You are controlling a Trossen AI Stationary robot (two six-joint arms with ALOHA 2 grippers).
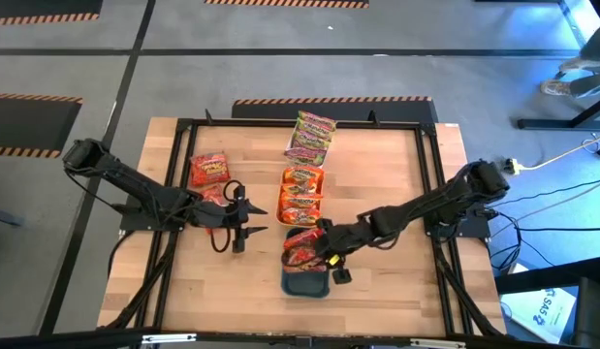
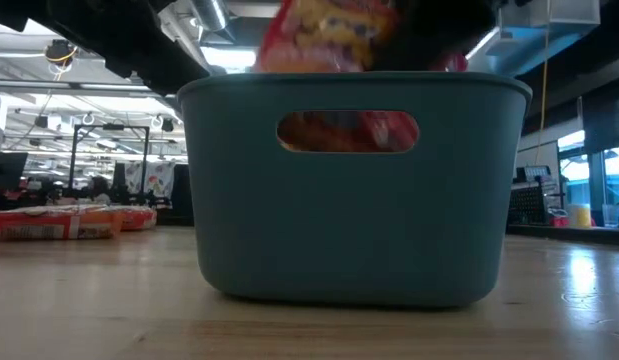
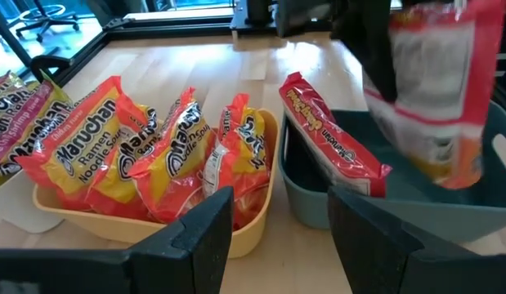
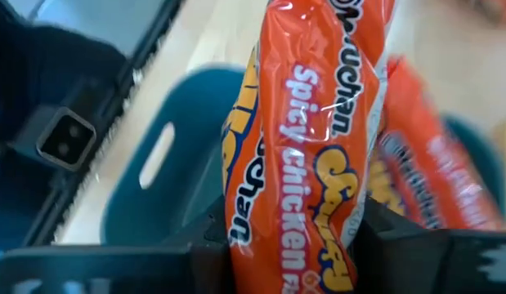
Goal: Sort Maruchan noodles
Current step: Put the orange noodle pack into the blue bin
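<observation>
A teal bin (image 1: 305, 285) stands near the table's front middle, with one red Maruchan packet (image 3: 334, 143) leaning inside it. Above the bin my right gripper (image 4: 297, 245) is shut on another red packet (image 4: 306, 139), which also shows above the bin's rim (image 2: 329, 35). Behind the bin, an orange tray (image 3: 154, 229) holds several orange packets (image 1: 301, 192) standing on edge. Green-pink packets (image 1: 312, 136) lie at the far middle. Two red packets (image 1: 209, 173) lie flat on the table at the left. My left gripper (image 1: 237, 231) hovers open just right of them, pointing at the trays. My right gripper pinches the red packet between its two fingers (image 4: 383, 245), which stand at the packet's two sides (image 4: 253, 237) near its end toward the wrist. The fingers slant down from the table's right side. The packet reaches forward and down past them, lifted clear over the teal bin.
A black metal frame (image 1: 430, 165) runs round the wooden table top. Bare wood lies to the bin's left and right (image 1: 396, 291). The teal bin (image 2: 349, 190) fills the middle of the low view.
</observation>
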